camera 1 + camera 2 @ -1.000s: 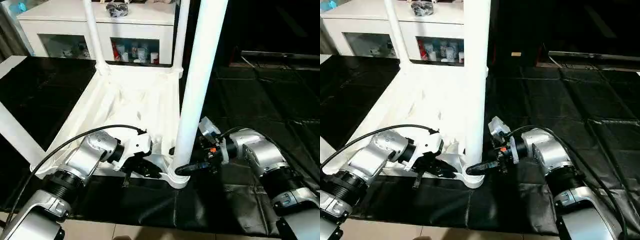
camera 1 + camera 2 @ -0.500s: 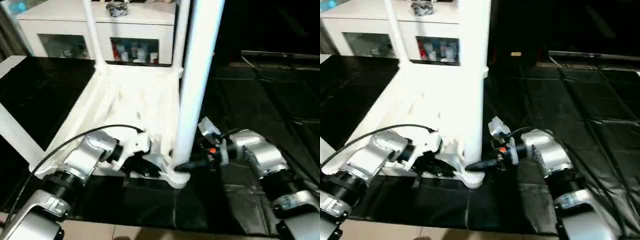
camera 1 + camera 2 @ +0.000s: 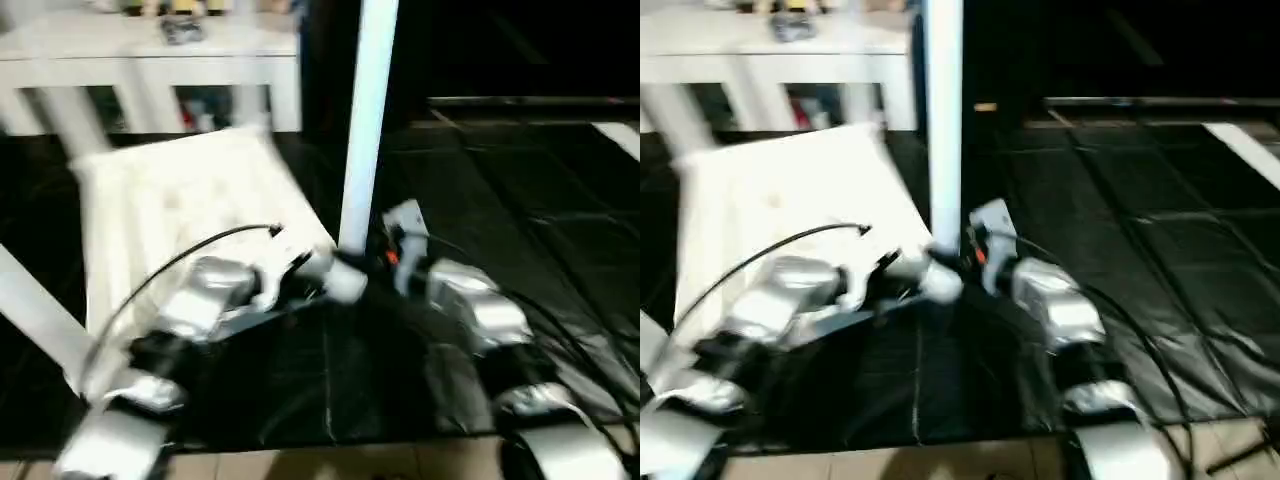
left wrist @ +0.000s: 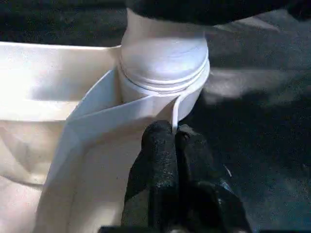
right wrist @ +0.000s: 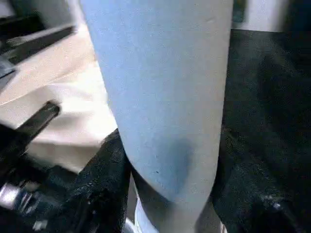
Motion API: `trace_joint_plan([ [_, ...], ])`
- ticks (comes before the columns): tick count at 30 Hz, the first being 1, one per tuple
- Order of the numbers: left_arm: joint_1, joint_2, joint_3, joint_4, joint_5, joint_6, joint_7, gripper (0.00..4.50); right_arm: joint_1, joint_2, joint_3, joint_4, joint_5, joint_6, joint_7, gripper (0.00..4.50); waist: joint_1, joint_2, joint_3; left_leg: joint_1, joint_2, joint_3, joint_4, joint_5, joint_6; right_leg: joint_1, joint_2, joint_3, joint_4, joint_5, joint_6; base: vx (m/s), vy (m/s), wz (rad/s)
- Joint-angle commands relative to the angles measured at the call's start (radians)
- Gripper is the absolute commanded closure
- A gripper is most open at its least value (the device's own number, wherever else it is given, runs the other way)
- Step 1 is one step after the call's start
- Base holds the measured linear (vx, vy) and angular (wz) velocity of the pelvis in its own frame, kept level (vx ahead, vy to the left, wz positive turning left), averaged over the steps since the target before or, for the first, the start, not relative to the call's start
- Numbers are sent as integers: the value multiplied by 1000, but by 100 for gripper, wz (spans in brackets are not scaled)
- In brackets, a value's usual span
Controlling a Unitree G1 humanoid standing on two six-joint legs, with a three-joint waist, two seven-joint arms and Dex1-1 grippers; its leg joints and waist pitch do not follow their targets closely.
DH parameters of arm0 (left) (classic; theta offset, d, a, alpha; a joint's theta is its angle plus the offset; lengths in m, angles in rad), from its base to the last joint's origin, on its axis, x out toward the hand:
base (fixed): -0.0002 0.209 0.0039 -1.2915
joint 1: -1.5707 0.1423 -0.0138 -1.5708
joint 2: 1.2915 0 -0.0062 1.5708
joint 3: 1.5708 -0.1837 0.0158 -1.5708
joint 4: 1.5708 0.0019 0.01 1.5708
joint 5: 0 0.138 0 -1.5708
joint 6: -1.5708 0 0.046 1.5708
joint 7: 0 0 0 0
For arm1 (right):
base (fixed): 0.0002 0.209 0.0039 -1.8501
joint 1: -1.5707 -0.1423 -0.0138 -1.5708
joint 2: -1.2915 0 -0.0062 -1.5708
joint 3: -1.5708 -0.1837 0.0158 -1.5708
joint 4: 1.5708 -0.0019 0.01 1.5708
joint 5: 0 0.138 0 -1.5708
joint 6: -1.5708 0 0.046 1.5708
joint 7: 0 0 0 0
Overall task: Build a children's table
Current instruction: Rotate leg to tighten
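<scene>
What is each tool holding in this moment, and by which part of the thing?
The left tool pinches the table top's thin rim beside the corner socket. The right tool grips the upright leg near its base.

The large white plastic tabletop (image 3: pixel 180 200) lies underside up on the black sheet-covered floor (image 3: pixel 520 200), with a long white tube leg (image 3: pixel 365 130) standing in its near right corner socket (image 4: pixel 165 68). The left gripper (image 4: pixel 170 145) pinches the tabletop's edge just beside that socket, and the right gripper (image 5: pixel 165 194) sits around the leg's base from the right. Behind the tabletop's far edge stands a white cabinet (image 3: pixel 150 60).

Silver rounded forearms, black ribbed wrist joints, looping black cable, black-fingered left tool (image 4: pixel 174 145), small orange marking.
</scene>
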Motion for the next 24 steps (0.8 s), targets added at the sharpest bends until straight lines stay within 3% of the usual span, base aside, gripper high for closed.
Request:
trace_joint_plan([
  [1, -50, -88, -23, -26, -39, -18, 7, 450, 9, 94, 95, 57, -18, 19, 28, 195, 4, 10, -53, -7, -23, 21, -86, -385, 41, 61, -25, 6, -92, -503, -102, 0, 0, 0],
  [5, -34, -74, -34, -44, -27, -28, -17, 450, 28, 90, 106, 24, -24, 20, 70, 159, 7, 5, -54, -1, -22, 23, -87, -383, 53, 63, -29, 14, -86, -462, -139, 0, 0, 0],
  [9, -15, -51, -36, -61, -27, -37, -46, 450, 38, 65, 105, 6, -18, 24, 104, 125, 18, 4, -59, -6, -17, 28, -88, -300, 58, 71, -31, 25, -69, -351, -184, 13, -3, 1],
  [10, -6, -36, -41, -69, -28, -40, -69, 450, 42, 41, 111, -1, -14, 21, 141, 100, 20, 3, -59, -6, -17, 29, -87, -280, 61, 72, -31, 27, -66, -329, -193, 0, 0, 0],
  [13, 8, -10, -51, -82, -29, -48, -111, 450, 45, -2, 114, -11, -5, 16, 209, 85, 32, 0, -59, -2, -17, 35, -82, -266, 70, 68, -31, 32, -62, -314, -211, 0, 0, 0],
  [15, 15, 12, -60, -88, -27, -61, -144, 450, 49, -38, 116, -24, 5, 2, 277, 68, 34, -2, -62, -3, -17, 37, -81, -243, 74, 72, -32, 33, -59, -302, -214, 0, 0, 0],
  [16, 28, 51, -75, -100, -27, -85, -219, 450, 57, -101, 117, -52, 23, -10, 403, 55, 44, -4, -67, -8, -18, 36, -79, -184, 87, 80, -31, 33, -51, -241, -223, 50, -30, 4],
  [19, 41, 88, -90, -117, -31, -107, -299, 450, 62, -157, 121, -76, 39, -13, 518, 31, 62, 2, -71, -9, -10, 38, -74, -119, 111, 82, -27, 31, -34, -125, -262, 17, -10, 1],
  [20, 44, 98, -93, -122, -33, -113, -321, 450, 63, -171, 123, -80, 41, -13, 544, 22, 67, 6, -72, -2, -5, 43, -73, -115, 112, 75, -27, 31, -31, -98, -280, 0, 0, 0],
  [24, 60, 171, -142, -155, -35, -162, -464, 450, 65, -264, 161, -99, 41, -18, 709, 3, 77, 7, -72, 1, 0, 47, -74, -145, 98, 77, -27, 30, -27, -102, -284, 0, 0, 0],
])
